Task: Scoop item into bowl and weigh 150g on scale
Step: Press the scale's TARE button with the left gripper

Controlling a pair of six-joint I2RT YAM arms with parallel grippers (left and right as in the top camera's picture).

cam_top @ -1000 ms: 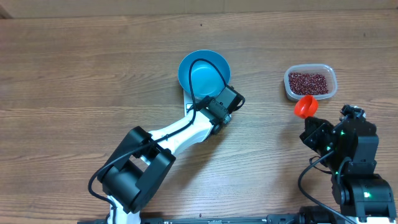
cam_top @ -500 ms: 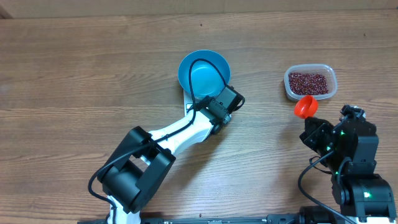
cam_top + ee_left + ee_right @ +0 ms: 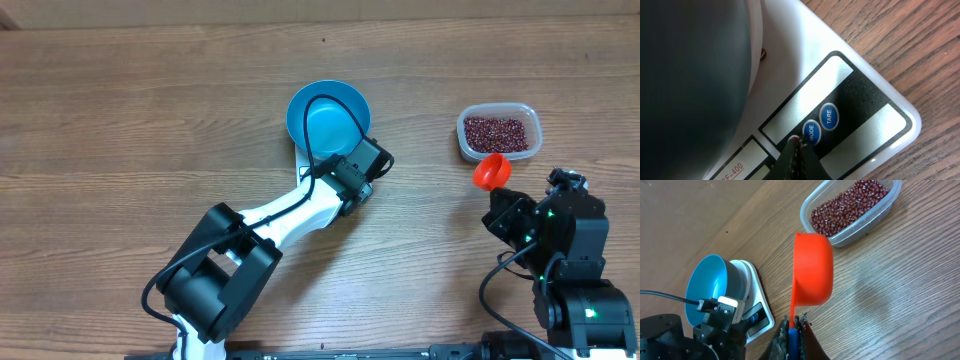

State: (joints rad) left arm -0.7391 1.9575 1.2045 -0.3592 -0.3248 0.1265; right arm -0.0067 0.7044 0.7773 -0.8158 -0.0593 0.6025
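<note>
Started nearest in, on the right. Found the right fingers [image 3: 795, 332] clenched on the blue-tipped handle of an orange-red scoop [image 3: 812, 272]. Held up off the tabletop [image 3: 120, 120], cup end aimed away toward the tub.

Moved a bit further out, to the middle. Caught the left fingers [image 3: 798, 145] pinched fully together, gripping nothing. Tips right at the edge of the blue MODE button [image 3: 811, 132] on the control strip of the scale [image 3: 790, 57], with the TARE button [image 3: 829, 116] just beside that.

Took a good look at the scale itself: small, flat, white, rounded corners, a black panel with silvery label strips along one edge. Read its long axis as running roughly near to far, panel edge at the near end, far end tucked under the bowl.

Found the bowl [image 3: 295, 120] sitting on that far end. Round, deep, light blue inside and out, mouth straight up, wider than the scale, with a black cable [image 3: 335, 96] looped over it in the overhead view.

Ended furthest out on the right with a clear rounded-rectangular tub [image 3: 537, 135], long side running left to right. Spotted the beans [image 3: 495, 130] in there: tiny dark red-maroon bits in a loose grainy layer, just beyond the scoop.
</note>
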